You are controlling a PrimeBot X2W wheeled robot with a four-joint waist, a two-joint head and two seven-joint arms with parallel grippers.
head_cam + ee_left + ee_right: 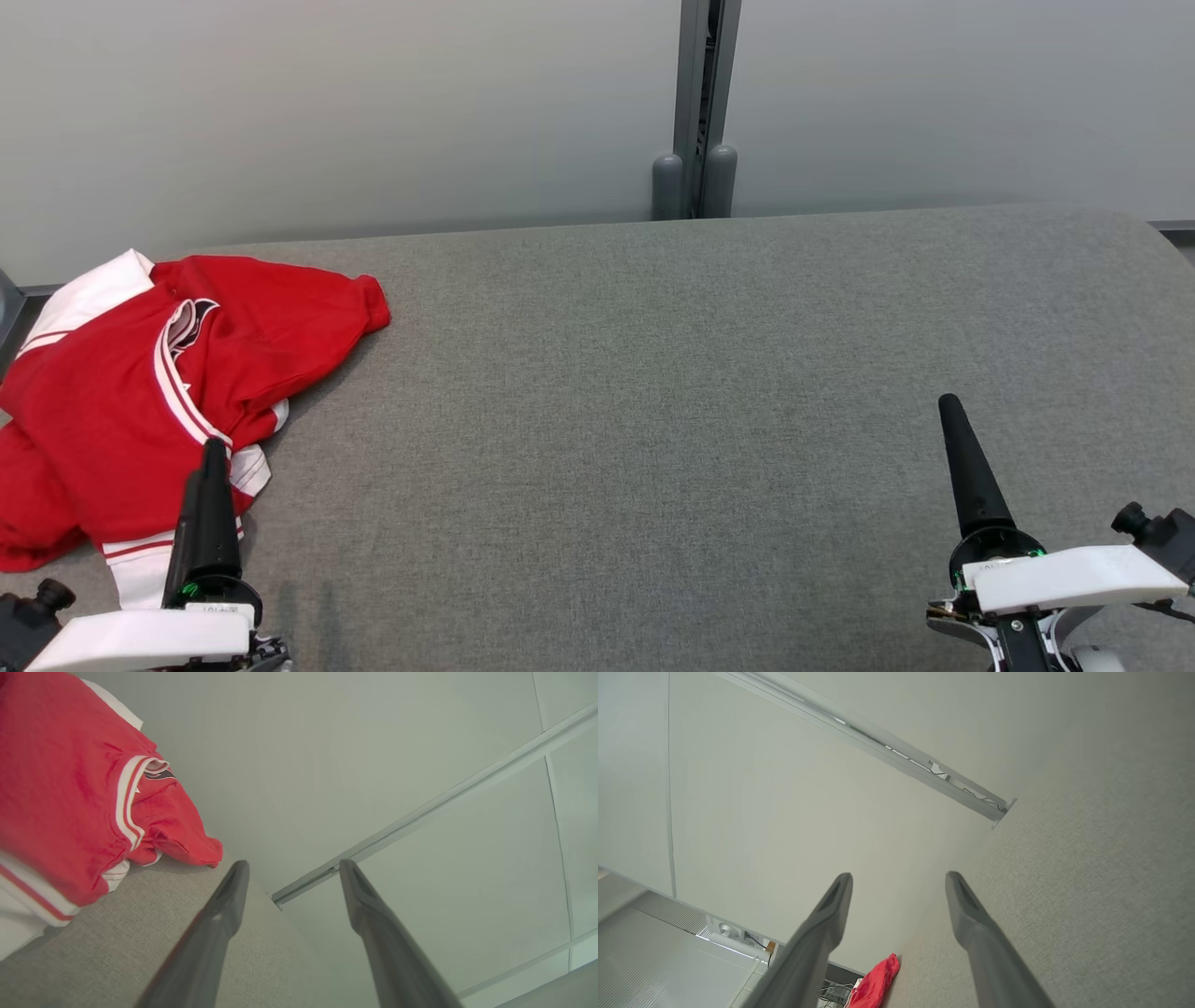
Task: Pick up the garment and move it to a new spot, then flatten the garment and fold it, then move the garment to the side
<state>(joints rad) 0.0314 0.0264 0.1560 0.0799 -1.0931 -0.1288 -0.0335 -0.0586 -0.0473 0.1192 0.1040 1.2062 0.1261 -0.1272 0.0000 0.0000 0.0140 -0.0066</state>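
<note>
A crumpled red garment (121, 392) with white collar and striped trim lies at the far left of the grey fabric surface (653, 420). My left gripper (215, 446) sits at the lower left, its dark finger over the garment's near edge. In the left wrist view that gripper (292, 865) is open and empty, with the garment (60, 788) to the left of its fingers. My right gripper (952, 406) hovers at the lower right, far from the cloth. The right wrist view shows it (899, 877) open and empty, with the garment (875, 982) small and distant.
A pale frosted wall runs behind the surface, with a grey post (695, 112) at its middle. The surface's back edge curves down at the right (1148, 233). Wide bare fabric stretches from the garment to the right gripper.
</note>
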